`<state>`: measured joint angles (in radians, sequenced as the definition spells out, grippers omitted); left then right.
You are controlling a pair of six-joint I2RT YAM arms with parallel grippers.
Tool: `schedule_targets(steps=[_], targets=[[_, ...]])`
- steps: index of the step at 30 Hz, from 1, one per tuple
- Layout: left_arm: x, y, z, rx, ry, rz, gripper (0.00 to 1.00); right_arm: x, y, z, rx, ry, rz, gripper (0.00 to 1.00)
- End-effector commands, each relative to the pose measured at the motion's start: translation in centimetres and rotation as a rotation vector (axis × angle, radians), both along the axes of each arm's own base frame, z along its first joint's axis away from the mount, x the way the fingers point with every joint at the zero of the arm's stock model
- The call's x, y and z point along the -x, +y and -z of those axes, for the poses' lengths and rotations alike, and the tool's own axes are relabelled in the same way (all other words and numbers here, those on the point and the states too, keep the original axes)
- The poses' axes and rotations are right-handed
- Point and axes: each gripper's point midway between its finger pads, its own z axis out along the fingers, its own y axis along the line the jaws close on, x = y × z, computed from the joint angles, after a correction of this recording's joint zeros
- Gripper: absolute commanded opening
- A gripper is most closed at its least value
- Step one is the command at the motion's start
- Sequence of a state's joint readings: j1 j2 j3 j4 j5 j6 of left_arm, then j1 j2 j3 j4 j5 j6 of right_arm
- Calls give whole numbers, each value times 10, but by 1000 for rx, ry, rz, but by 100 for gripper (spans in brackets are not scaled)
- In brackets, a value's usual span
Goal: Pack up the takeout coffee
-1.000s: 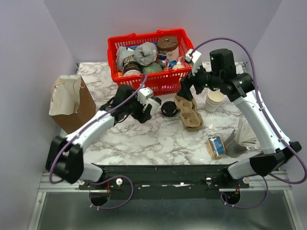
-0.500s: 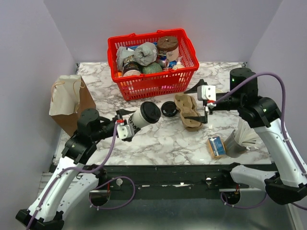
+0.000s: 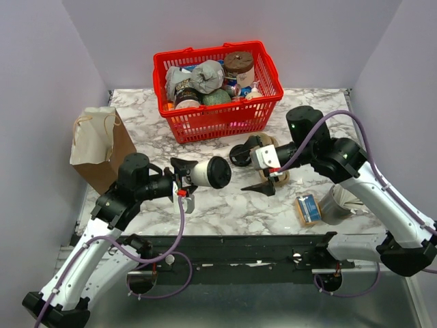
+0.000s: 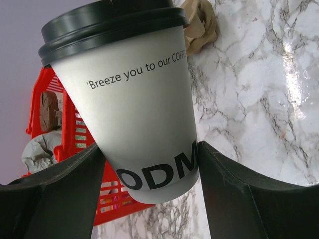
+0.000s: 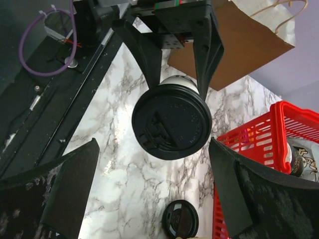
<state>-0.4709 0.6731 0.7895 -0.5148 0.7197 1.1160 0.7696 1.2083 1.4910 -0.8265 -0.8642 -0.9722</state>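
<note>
Our L fingers (image 4: 55, 194) clamp the takeout coffee (image 4: 134, 99) low on its body, lid (image 5: 172, 122) facing our R gripper (image 3: 258, 166), spread wide and empty, prob. for a handover.

This is a robot lab cell. Lilac walls (image 3: 41, 61) box in a marble-patterned table (image 3: 225, 201). A black mounting rail (image 3: 232, 247) lines its near edge.

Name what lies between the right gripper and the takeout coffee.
A loose black lid, down on the table. In the top view it shows between the right gripper and the takeout coffee; the right wrist view agrees.
</note>
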Motion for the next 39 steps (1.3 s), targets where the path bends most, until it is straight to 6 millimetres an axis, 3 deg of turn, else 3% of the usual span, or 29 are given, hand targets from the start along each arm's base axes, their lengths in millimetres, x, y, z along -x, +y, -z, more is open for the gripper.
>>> schedule_targets(steps=[1, 3, 4, 5, 10, 16, 21, 26, 29, 39], targets=[[9, -6, -15, -8, -97, 85, 71, -11, 11, 2, 1, -25, 35, 100], [3, -3, -17, -8, -117, 46, 69, -28, 16, -10, -37, -3, 138, 100], [-1, -3, -15, 0, -115, 24, 69, -33, 19, -11, -41, 126, 220, 100], [-7, -2, -22, 28, -140, -8, 68, -46, 21, -25, -82, 154, 305, 100], [-23, 8, -27, 62, -187, -128, 66, -33, 29, -21, -60, 570, 409, 100], [-32, 12, -43, 111, -244, -198, 64, -31, 37, -13, -43, 768, 460, 100], [-32, 12, -49, 122, -252, -218, 63, -45, 46, -12, -72, 806, 511, 100], [-31, 14, -49, 121, -248, -227, 63, -60, 45, -25, -156, 758, 568, 100], [-32, 14, -50, 126, -246, -235, 63, -61, 45, -27, -169, 742, 556, 100], [-32, 10, -54, 141, -238, -228, 62, -56, 52, -10, -123, 766, 508, 100]])
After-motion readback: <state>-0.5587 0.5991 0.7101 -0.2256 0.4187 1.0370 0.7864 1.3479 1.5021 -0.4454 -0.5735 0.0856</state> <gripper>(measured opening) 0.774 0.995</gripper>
